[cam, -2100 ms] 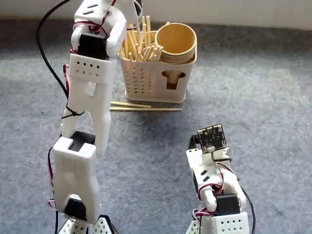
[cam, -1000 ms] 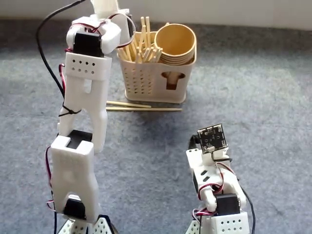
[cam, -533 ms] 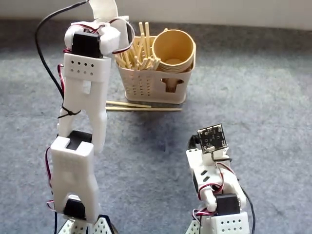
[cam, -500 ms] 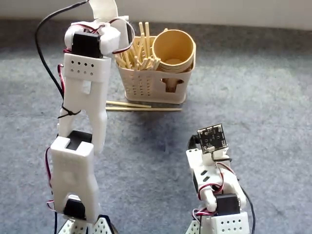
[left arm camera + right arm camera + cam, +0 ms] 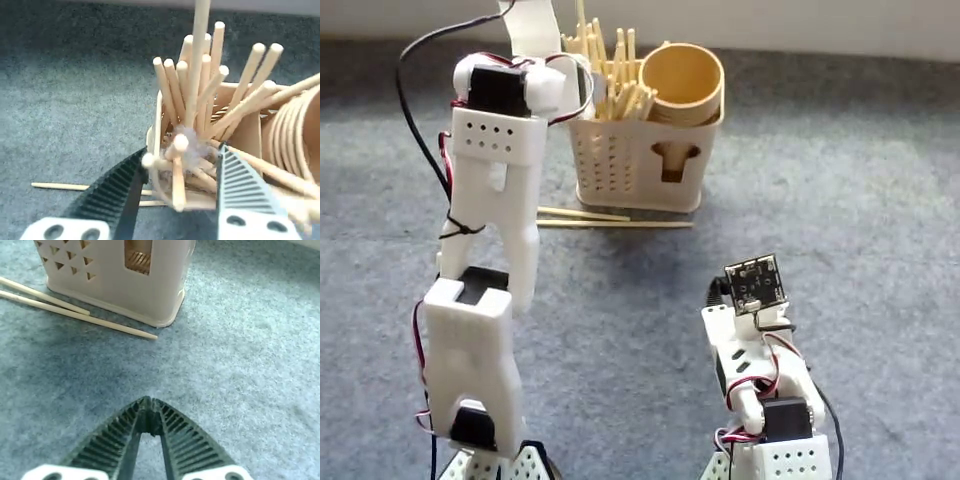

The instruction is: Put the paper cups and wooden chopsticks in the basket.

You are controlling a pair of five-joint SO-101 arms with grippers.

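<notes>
A pale perforated basket (image 5: 620, 165) stands at the back of the grey carpet. Its left compartment holds several wooden chopsticks (image 5: 610, 75); a stack of paper cups (image 5: 682, 85) fills the right one. Two more chopsticks (image 5: 610, 220) lie on the carpet against its front. My left gripper (image 5: 182, 155) hovers open over the chopstick bundle (image 5: 200, 100), its jaws either side of the upper ends, beside the cups (image 5: 295, 135). My right gripper (image 5: 146, 401) is shut and empty, low over the carpet, pointing at the basket (image 5: 110, 270) and the loose chopsticks (image 5: 75, 312).
The left arm (image 5: 500, 140) stretches up the left side to the basket's corner. The right arm (image 5: 760, 380) is folded at the near right. Open carpet lies between the arms and to the right of the basket.
The basket, tipped half a second ago, stands straight again, and the chopsticks in it stick up higher. The left arm's wrist has moved down. The right arm has not moved.
</notes>
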